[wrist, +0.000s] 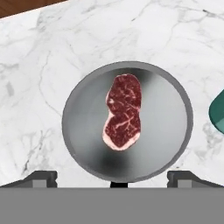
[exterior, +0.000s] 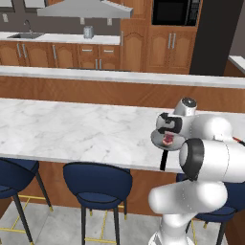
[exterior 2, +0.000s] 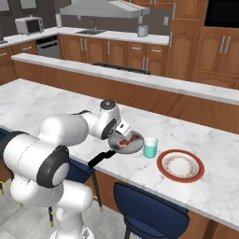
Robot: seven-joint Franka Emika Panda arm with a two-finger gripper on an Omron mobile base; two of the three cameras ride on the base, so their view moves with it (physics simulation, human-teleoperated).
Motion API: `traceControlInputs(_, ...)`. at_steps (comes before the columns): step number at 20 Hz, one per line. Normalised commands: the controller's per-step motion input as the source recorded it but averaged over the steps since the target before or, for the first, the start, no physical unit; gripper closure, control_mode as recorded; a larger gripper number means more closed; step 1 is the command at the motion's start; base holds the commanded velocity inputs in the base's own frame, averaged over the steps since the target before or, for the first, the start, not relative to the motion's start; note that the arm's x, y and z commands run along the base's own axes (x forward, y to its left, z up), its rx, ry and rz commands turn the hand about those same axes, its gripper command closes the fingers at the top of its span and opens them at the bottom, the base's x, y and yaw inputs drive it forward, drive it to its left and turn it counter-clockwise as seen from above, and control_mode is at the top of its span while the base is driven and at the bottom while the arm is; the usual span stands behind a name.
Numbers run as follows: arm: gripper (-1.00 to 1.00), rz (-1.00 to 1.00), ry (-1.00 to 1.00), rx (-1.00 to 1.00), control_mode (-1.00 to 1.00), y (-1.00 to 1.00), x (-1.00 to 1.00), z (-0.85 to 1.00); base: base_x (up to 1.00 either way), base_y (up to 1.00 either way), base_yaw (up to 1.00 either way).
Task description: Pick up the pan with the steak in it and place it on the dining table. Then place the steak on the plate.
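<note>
My claw hangs wide open over the pan on the dining table.

The pan sits flat on the dining table, near its front edge, and its black handle sticks out past that edge toward me, over the stools. In my hand view the steak lies inside the pan, a little left of centre, its long axis running from the near rim to the far rim, roughly in line with the handle. My gripper holds nothing; its two tips stand one at each side of the pan's near rim. The teal cup stands just right of the pan, and the plate lies beyond it, apart.
</note>
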Motion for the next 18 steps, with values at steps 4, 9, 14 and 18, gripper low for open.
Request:
traceControlInputs(4, -1.00, 0.06, 0.01, 0.00, -1.00, -0.21, 0.09, -0.12, 0.00, 0.00, 0.00)
traceControlInputs(9, -1.00, 0.01, 0.00, -0.01, -1.00, 0.00, 0.01, -0.05, 0.00, 0.00, 0.00)
traceControlInputs(14, -1.00, 0.00, 0.00, -0.05, -1.00, 0.00, 0.01, -0.25, 0.00, 0.00, 0.00)
traceControlInputs(18, -1.00, 0.00, 0.00, -0.04, -1.00, 0.00, 0.07, -0.21, 0.00, 0.00, 0.00)
